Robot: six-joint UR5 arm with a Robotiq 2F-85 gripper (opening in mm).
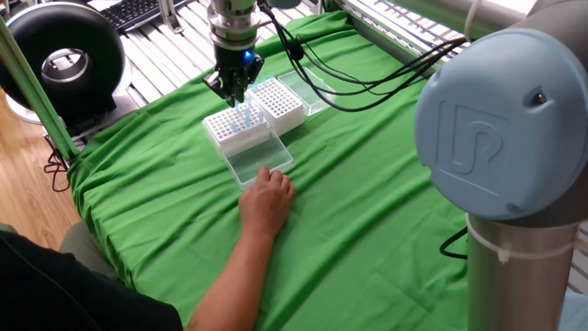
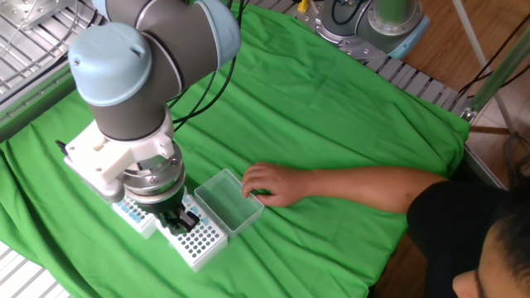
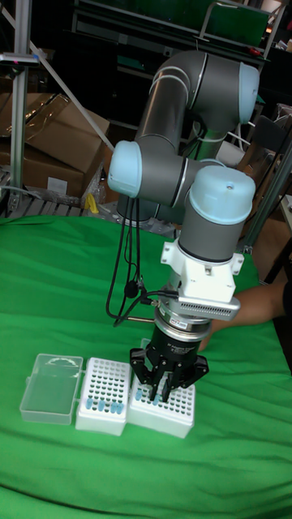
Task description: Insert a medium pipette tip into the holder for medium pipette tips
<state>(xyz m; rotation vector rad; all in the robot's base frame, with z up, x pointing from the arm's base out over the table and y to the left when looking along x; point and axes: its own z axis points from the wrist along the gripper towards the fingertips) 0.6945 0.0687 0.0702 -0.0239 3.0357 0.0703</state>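
Green cloth [image 1: 367, 202] is draped over most of the table; wooden floor, a black ring-shaped device [image 1: 64, 60] and a keyboard [image 1: 133, 11] are seen past its far edge. Two white racks are set side by side, touching. The holder [image 1: 276, 103] is dotted densely across its top, and its clear lid [image 1: 308, 90] lies open behind it. The other rack [image 1: 230, 129] carries a few blue tips at its far end; its lid [image 1: 259, 158] lies open toward a person's hand [image 1: 266, 200], which rests on the cloth at the lid's edge. The gripper [image 1: 237, 90] is hung over the other rack's far end, beside the holder.

In the other fixed view, the holder is largely hidden by the wrist; the gripper is lowered onto the other rack's dark holes.

In the tall view, cardboard boxes [image 3: 57, 154] are stacked behind the table. The jaws are drawn narrow; whether a tip is held cannot be told.
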